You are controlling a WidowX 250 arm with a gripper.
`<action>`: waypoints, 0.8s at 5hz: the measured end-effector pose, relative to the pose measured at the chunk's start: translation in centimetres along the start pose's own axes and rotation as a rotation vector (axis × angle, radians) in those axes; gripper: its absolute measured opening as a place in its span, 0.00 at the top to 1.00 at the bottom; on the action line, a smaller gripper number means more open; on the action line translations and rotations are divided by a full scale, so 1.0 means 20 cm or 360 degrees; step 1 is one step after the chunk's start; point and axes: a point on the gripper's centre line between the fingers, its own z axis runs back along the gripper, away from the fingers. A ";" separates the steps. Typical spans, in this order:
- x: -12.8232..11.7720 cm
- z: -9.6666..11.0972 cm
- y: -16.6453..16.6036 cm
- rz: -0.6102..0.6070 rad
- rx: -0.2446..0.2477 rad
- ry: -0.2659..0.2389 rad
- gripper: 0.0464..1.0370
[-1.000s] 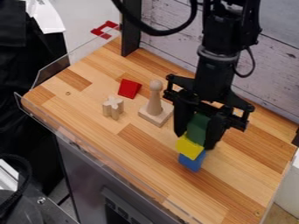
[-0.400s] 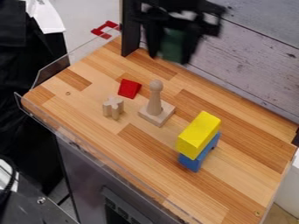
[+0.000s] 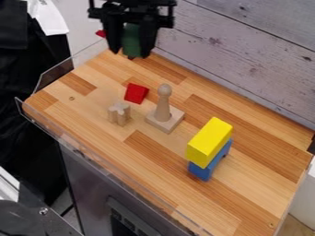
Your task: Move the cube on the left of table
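My gripper point(image 3: 130, 51) hangs high over the back left part of the wooden table point(image 3: 246, 193), its fingers shut on the green cube point(image 3: 131, 40). The green cube is held up in the air, well above the tabletop. On the right of the table, a yellow block point(image 3: 210, 142) rests on top of a blue block point(image 3: 211, 162).
A wooden peg on a square base point(image 3: 164, 113) stands mid-table. To its left are a small cross-shaped wooden piece point(image 3: 119, 114) and a red block point(image 3: 136, 93). A clear guard point(image 3: 61, 76) edges the left side, and a plank wall point(image 3: 246, 60) rises behind.
The gripper has risen with the green cube from the yellow block and moved left to the table's back left. The yellow and blue blocks have stayed in place.
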 end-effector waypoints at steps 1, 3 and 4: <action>0.03 -0.14 0.09 0.0011 -0.0002 0.0119 0.48; 0.07 -0.28 0.16 -0.0002 0.0018 0.0223 0.48; 0.06 -0.31 0.17 -0.0016 0.0031 0.0260 0.48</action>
